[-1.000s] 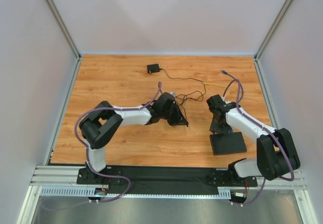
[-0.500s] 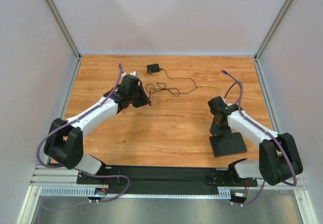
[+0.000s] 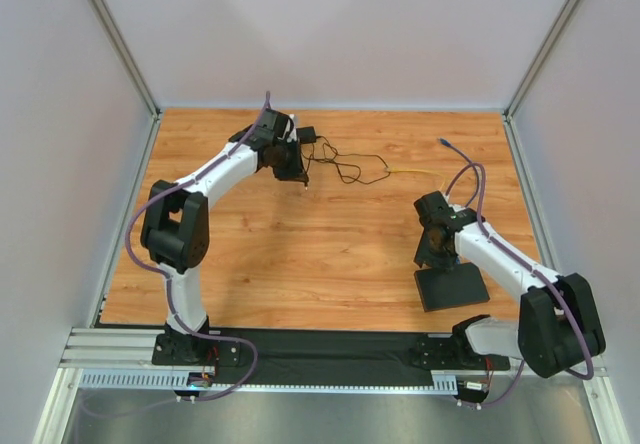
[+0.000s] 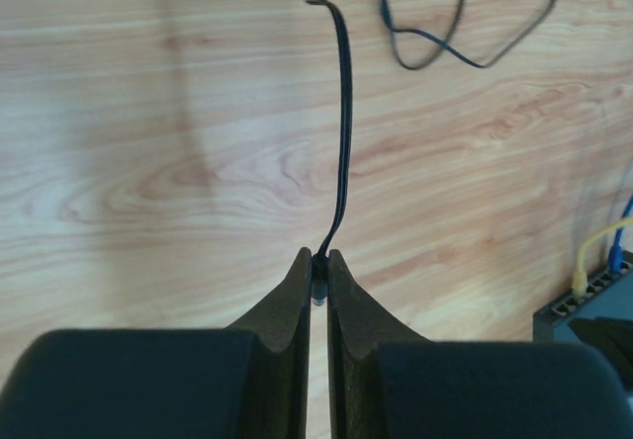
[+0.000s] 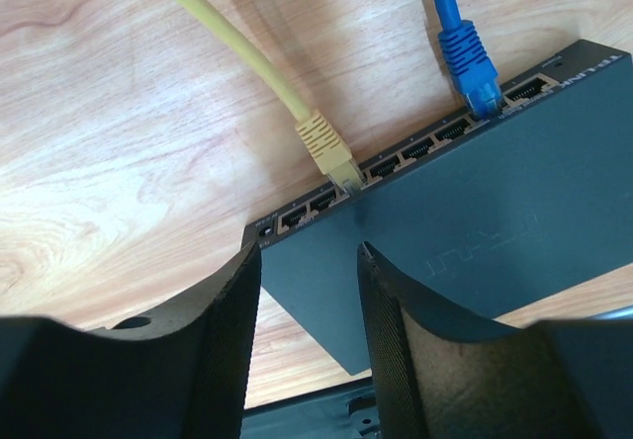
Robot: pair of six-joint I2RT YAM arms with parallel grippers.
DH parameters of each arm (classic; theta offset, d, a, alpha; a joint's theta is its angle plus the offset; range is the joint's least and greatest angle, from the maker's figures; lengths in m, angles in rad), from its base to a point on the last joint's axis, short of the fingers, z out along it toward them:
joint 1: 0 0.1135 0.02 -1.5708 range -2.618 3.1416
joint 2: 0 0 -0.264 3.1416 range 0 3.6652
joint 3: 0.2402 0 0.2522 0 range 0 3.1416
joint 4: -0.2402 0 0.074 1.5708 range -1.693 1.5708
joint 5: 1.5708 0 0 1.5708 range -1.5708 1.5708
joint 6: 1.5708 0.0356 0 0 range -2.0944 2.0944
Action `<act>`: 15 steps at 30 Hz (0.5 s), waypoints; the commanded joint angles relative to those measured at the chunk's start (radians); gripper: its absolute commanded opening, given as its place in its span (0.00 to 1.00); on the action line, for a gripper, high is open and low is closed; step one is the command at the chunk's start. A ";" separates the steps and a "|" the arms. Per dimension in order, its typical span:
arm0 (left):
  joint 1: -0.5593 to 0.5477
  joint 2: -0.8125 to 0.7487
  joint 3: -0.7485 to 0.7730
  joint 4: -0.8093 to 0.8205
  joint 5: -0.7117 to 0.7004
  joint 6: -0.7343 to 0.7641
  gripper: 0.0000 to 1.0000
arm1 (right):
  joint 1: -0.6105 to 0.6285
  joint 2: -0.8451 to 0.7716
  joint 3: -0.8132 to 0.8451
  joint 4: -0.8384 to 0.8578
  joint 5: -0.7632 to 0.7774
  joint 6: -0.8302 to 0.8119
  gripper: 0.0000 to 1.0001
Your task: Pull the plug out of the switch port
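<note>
**Current step.** The left gripper [image 4: 318,261] is clamped shut on the plug [image 4: 317,289] at the end of the thin black cord [image 4: 343,113]. It is well away from the network switch [image 3: 452,286], on its far left. The round power socket [image 5: 264,227] at the switch's left corner looks vacant, so extraction is judged complete.

**Right gripper.** The right gripper [image 5: 307,251] sits over that corner of the switch with its fingers apart. Contact with the lid cannot be confirmed.

**Next move.** Set the plug down well away from the switch, then retract both arms.

**Surroundings.** The yellow Ethernet cable [image 5: 237,53] and the blue Ethernet cable [image 5: 465,48] occupy ports along the switch's far edge. The loose cord loops lie far-left of the switch, beside the power adapter [image 3: 304,135], and could snag.
</note>
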 commanded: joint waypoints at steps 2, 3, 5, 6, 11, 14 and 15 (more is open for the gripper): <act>0.040 0.057 0.106 -0.075 0.057 0.077 0.00 | 0.000 -0.039 0.042 -0.033 0.007 0.008 0.46; 0.045 0.070 0.135 -0.071 0.068 0.077 0.01 | -0.001 -0.034 0.051 -0.048 0.009 0.006 0.47; 0.050 0.121 0.192 -0.085 0.075 0.072 0.09 | -0.001 -0.029 0.078 -0.062 0.009 0.011 0.47; 0.053 0.144 0.204 -0.101 0.080 0.069 0.13 | 0.000 -0.028 0.088 -0.076 0.010 0.009 0.47; 0.057 0.091 0.158 -0.082 0.034 0.002 0.50 | -0.004 -0.042 0.137 -0.122 0.049 0.022 0.47; 0.057 -0.011 0.064 -0.068 -0.050 -0.041 0.61 | -0.010 -0.068 0.161 -0.170 0.091 0.038 0.48; 0.056 -0.068 0.039 -0.047 -0.047 -0.067 0.61 | -0.020 -0.075 0.167 -0.202 0.107 0.049 0.48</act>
